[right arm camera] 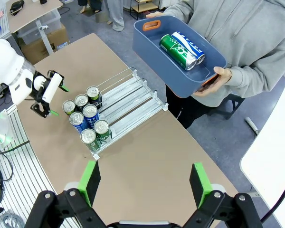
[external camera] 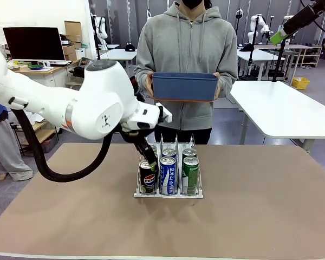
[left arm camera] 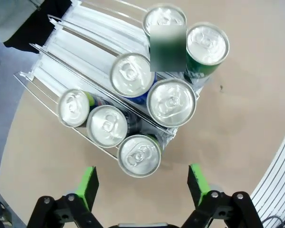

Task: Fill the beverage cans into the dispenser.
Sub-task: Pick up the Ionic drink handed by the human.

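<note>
The dispenser [external camera: 168, 194] stands mid-table with several beverage cans in its three lanes: a black Pepsi [external camera: 147, 182], a blue can [external camera: 168, 174] and a green Sprite [external camera: 190, 173] in front, more behind. My left gripper [external camera: 147, 157] hangs open just above the left lane's front end. In the left wrist view its green fingers [left arm camera: 88, 185] stand wide apart over the silver can tops, the nearest can [left arm camera: 139, 155] just ahead, nothing between them. My right gripper [right arm camera: 145, 183] is open and high above the table, raised at the far right [external camera: 276, 37].
A person at the far side holds a blue bin [external camera: 184, 86] at chest height. Inside the bin [right arm camera: 152, 42] lie a green can [right arm camera: 175, 49] and a blue can [right arm camera: 190, 42]. The rear lanes of the dispenser [right arm camera: 133, 92] are bare. Brown tabletop lies free all around.
</note>
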Motion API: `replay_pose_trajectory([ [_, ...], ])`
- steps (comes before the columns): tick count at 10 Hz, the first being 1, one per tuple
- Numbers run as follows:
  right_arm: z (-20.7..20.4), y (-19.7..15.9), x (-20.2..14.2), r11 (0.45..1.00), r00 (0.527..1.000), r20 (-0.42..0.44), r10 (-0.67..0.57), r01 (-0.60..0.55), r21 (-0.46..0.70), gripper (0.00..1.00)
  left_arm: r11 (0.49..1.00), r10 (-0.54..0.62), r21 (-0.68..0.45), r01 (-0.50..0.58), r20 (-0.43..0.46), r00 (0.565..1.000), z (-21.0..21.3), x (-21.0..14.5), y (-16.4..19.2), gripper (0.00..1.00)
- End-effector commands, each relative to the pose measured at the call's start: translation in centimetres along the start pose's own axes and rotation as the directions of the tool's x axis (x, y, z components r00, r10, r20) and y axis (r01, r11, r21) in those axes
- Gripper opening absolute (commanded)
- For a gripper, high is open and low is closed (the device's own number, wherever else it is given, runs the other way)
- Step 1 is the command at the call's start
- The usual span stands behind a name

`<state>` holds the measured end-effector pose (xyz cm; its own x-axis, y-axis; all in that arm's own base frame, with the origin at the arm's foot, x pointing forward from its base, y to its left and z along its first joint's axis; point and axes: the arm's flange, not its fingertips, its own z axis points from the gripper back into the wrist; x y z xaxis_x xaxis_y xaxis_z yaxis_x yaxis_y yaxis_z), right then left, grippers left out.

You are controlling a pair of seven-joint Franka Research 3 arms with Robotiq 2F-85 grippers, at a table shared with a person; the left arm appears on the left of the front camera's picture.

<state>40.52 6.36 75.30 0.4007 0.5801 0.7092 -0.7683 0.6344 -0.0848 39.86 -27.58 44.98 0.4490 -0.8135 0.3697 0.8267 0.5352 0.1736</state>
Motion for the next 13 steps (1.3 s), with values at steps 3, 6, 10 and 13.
replay_pose_trajectory([
  [3, 0.0, 0.1, 0.0, 1.0, 1.0, -0.002, 0.001, -0.001, 0.003, 1.0, 0.991, -0.017, -0.129, 0.027, 0.078, 0.997, 10.0, -1.7, 5.7, 1.0],
  [6, 0.0, 0.1, 0.0, 1.0, 1.0, -0.002, 0.001, -0.001, 0.003, 1.0, 0.992, -0.051, -0.096, 0.084, 0.305, 0.951, 20.6, -3.4, 7.1, 1.0],
  [10, 0.0, 0.1, 0.0, 1.0, 1.0, -0.002, 0.001, -0.001, 0.003, 1.0, 0.997, -0.064, -0.023, 0.077, 0.349, 0.935, 31.9, -4.4, 7.3, 1.0],
  [13, 0.0, 0.1, 0.0, 1.0, 1.0, -0.002, 0.001, -0.001, 0.003, 1.0, 0.998, -0.06, 0.018, 0.057, 0.335, 0.94, 34.5, -3.8, 7.2, 1.0],
])
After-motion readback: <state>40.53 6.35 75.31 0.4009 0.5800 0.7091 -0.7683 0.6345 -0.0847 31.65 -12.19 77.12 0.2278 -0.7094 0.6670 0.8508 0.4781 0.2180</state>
